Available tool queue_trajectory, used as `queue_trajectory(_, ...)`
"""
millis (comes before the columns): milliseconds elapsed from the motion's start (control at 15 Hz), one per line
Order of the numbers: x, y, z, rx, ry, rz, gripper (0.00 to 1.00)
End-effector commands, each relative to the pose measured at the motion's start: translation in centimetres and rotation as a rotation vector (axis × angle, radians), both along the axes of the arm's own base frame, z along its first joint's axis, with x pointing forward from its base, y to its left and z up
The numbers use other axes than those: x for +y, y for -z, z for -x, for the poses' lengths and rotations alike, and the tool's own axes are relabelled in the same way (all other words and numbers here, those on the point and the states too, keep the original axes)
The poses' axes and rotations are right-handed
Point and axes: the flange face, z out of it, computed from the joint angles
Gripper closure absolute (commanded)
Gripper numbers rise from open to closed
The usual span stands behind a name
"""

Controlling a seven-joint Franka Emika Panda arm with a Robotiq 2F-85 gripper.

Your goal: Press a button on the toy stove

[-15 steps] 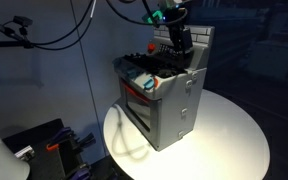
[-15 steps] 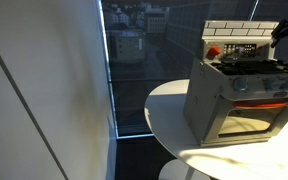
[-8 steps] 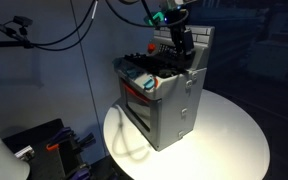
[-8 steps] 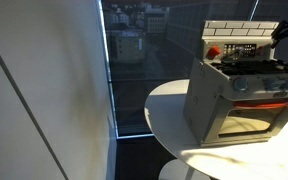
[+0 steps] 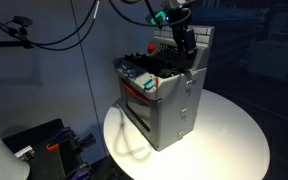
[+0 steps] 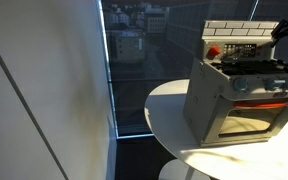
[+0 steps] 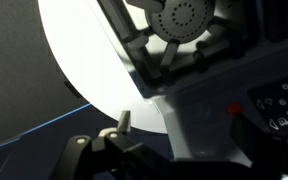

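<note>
The toy stove (image 5: 164,100) is a silver-grey box with a windowed oven door, red trim and black burners. It stands on a round white table (image 5: 234,140) and shows in both exterior views (image 6: 239,95). My gripper (image 5: 187,42) hangs over the stove's rear, just in front of the white brick-pattern back panel (image 6: 239,35). It is cut off at the edge in an exterior view (image 6: 282,30). In the wrist view my gripper (image 7: 184,128) is open and empty. A burner (image 7: 184,20) and a red button (image 7: 235,108) on the back panel lie ahead of the fingers.
The white table top (image 7: 89,60) surrounds the stove. Black cables (image 5: 54,35) hang at the back. A dark window with a city view (image 6: 134,50) and a pale wall (image 6: 44,100) are to the side. Dark equipment (image 5: 44,145) sits low beside the table.
My gripper has shifted very slightly toward the back panel over the stove top. The stove has not moved.
</note>
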Motion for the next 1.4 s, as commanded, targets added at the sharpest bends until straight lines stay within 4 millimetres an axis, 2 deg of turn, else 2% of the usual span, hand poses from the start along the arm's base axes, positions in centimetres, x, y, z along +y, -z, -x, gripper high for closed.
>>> queue_trajectory(0,-0.3,-0.4,-1.2,-0.010,0.021,0.009,0.00)
queue_trajectory(1333,0.1,0.5,-2.3,0.009,0.002,-0.001,0.00)
